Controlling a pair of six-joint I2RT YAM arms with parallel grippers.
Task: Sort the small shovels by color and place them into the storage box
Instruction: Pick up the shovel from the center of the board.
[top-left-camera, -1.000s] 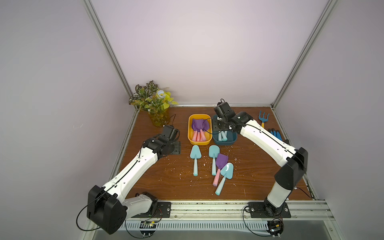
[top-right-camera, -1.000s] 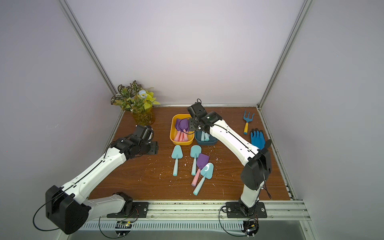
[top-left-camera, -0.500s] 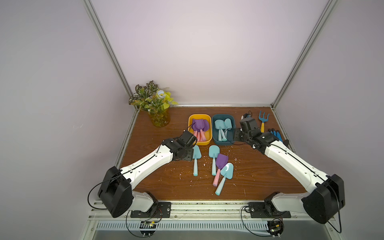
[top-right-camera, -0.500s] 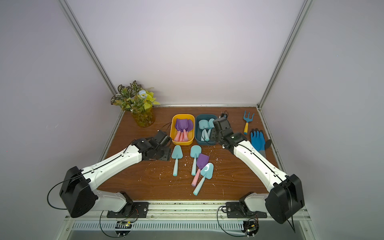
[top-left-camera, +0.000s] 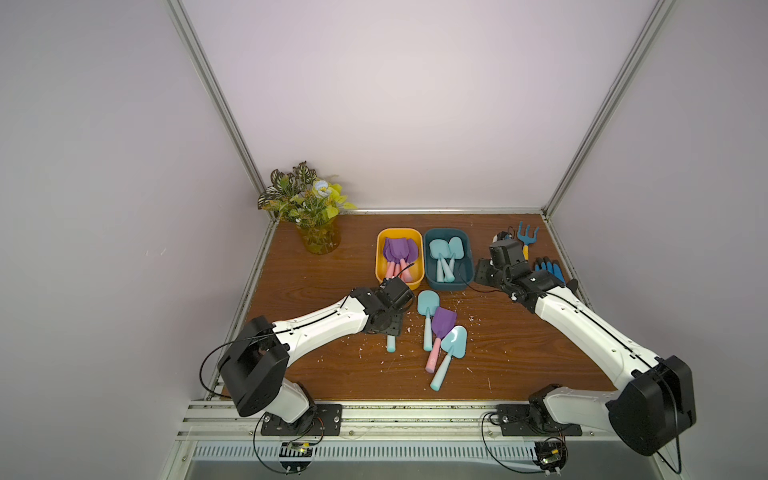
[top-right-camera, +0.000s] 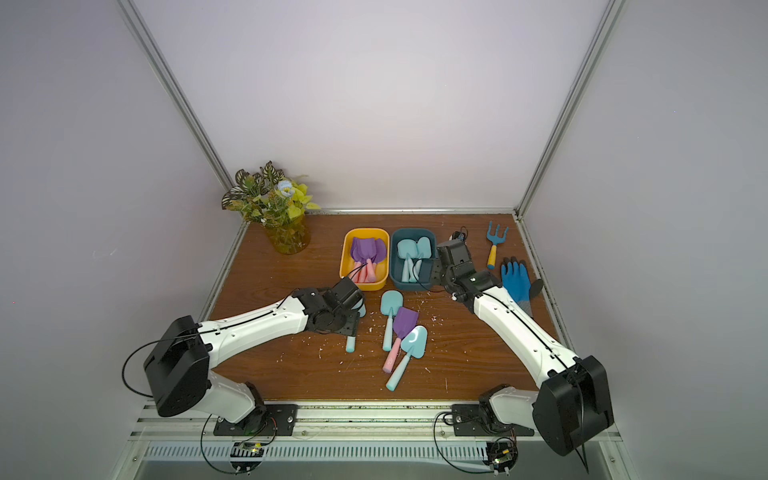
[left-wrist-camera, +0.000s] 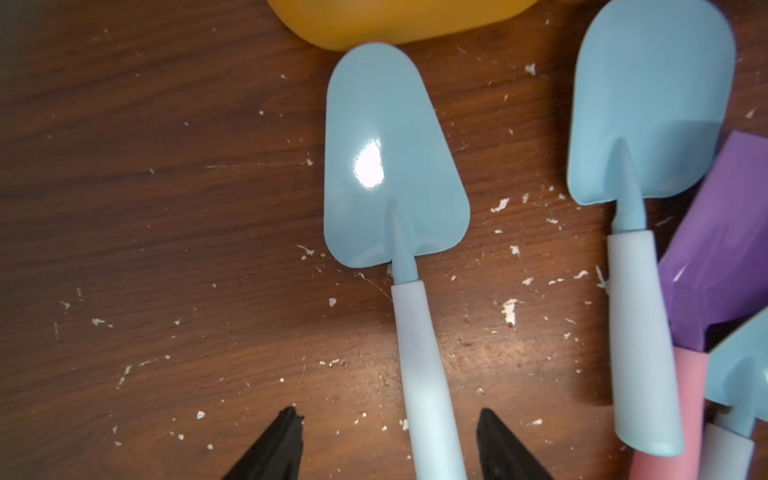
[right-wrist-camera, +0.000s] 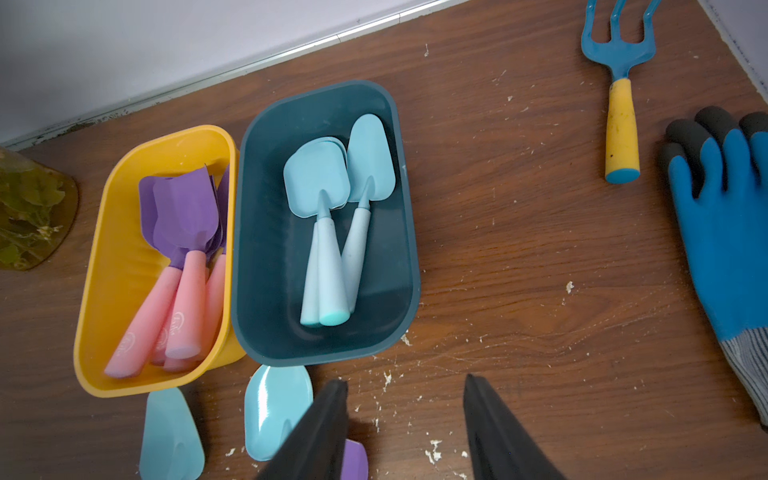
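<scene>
In wrist views only, left tool (left-wrist-camera: 388, 415) gapes astride a shovel (left-wrist-camera: 395, 166); right tool (right-wrist-camera: 405, 382) gapes.

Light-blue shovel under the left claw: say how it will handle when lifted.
Likely stiff and light: the light-blue shovel looks like thin moulded plastic. Its round, tapered handle could roll or slide out of the open left claw.

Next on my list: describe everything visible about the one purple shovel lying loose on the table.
The purple shovel has a glossy, plastic-looking purple blade with a flat end and a matte pink handle. It lies flat on the wooden table, blade toward the back wall and handle toward the robot's base. The middle light-blue shovel lies alongside it with its handle touching. The nearest light-blue shovel overlaps it where blade meets handle. Nothing grips it.
</scene>
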